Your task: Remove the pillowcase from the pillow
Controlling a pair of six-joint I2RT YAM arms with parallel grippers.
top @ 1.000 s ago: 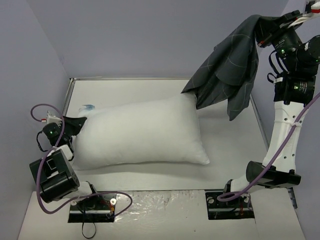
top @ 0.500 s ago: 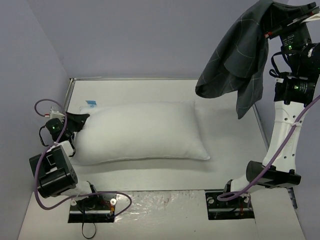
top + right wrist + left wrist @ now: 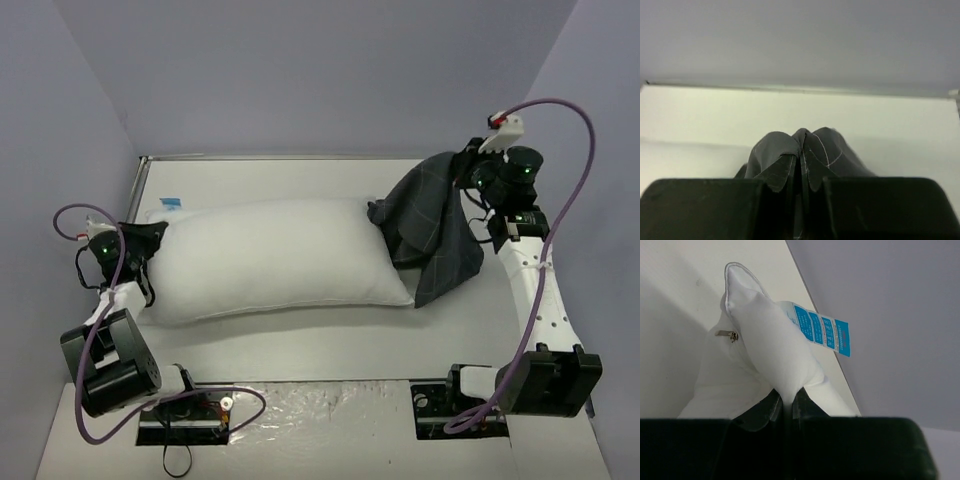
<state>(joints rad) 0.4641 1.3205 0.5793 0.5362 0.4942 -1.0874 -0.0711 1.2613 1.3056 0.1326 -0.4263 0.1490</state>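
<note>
**A:** How were the two arms set?

**B:** The left arm (image 3: 105, 355) was folded low at the near left corner, with its wrist bent toward the left end of the pillow (image 3: 280, 262). The left pincer (image 3: 786, 407) was pressed together on a fold of the white cover by that corner. The right arm (image 3: 535, 300) reached from its base at the near right up along the right side of the counter (image 3: 300, 345), its wrist turned leftward. The right pincer (image 3: 801, 169) was clamped on a gathered ridge of the pillowcase (image 3: 435, 232).

**A:** And the count?

**B:** There was one pillow and one pillowcase, with two arms and two pincers. I also saw one blue tag (image 3: 822, 330) and one small metal zip pull (image 3: 730, 334) on the pillow's cover. A purple cable (image 3: 565, 190) looped off each arm, so two of those.

**A:** How did the pillowcase look, and where was it?

**B:** It was dark charcoal with a thin pale grid, hanging from the right pincer over the right side of the counter. Its top was drawn up to the right pincer and its lower part hung down in loose folds. It touched the pillow's right end, but I could not tell whether it covered that corner.

**A:** And the pillow?

**B:** It was plump and plain white, lying lengthwise across the middle of the counter. It was bare along nearly its whole length. The blue tag stuck out at its far left corner, just beside the left pincer's grip.
</note>
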